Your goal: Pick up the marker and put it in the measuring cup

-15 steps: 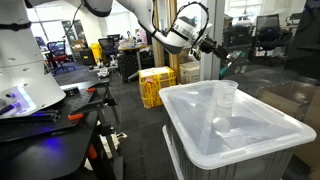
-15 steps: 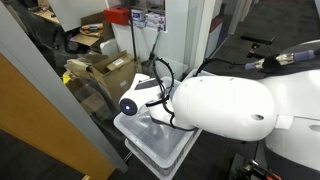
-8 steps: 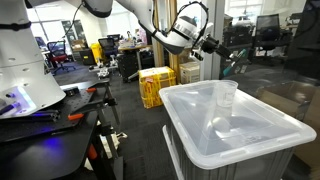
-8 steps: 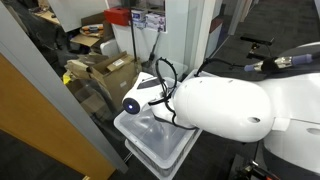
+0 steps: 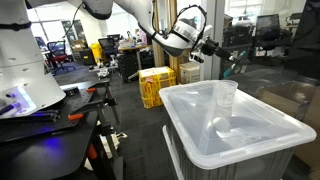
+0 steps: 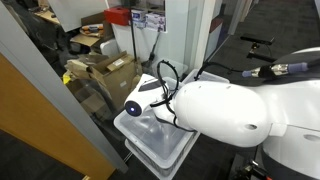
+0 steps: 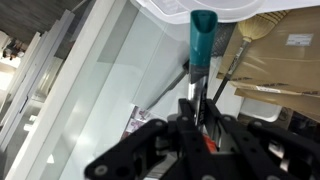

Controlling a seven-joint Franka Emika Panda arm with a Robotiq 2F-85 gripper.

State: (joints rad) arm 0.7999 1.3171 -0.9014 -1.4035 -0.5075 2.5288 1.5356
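While the gripper (image 5: 214,46) hangs in the air near the clear measuring cup (image 5: 227,96), its fingers are closed tight on the teal marker (image 7: 201,48).

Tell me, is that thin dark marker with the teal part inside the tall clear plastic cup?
Out: the gripper holds the marker in the air, higher than the cup.

The translucent white bin (image 5: 195,122) carries the clear measuring cup (image 5: 226,96), seemingly upright on its lid.
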